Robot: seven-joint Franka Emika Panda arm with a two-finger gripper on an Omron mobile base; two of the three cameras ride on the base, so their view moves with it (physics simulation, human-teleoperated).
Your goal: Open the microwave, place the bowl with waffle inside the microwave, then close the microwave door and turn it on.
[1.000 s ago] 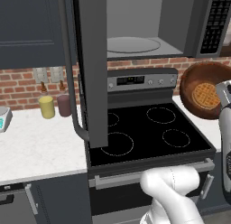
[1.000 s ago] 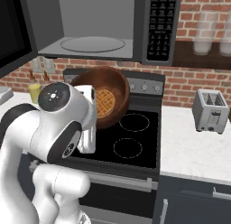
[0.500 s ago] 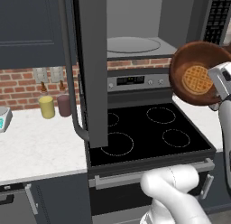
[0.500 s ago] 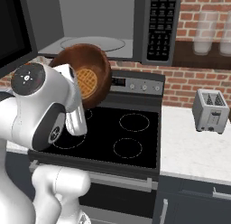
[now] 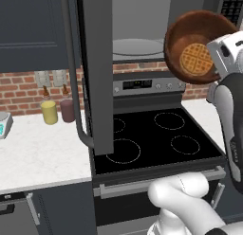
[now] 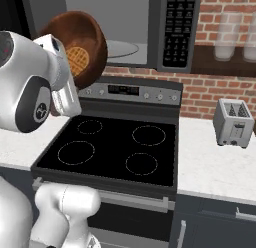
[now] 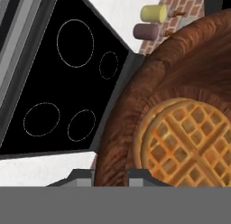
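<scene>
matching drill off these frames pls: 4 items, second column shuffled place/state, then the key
Items
1. bowl
2. microwave door
3. toaster
4. yellow cup

Place or state
A. on the counter right of the stove
B. swung open, edge toward the camera in the left base view
C. on the counter left of the stove, by the brick wall
D. held up, tilted, in front of the open microwave, waffle inside

Pairs: 1-D, 2-B, 3-A, 4-C
</scene>
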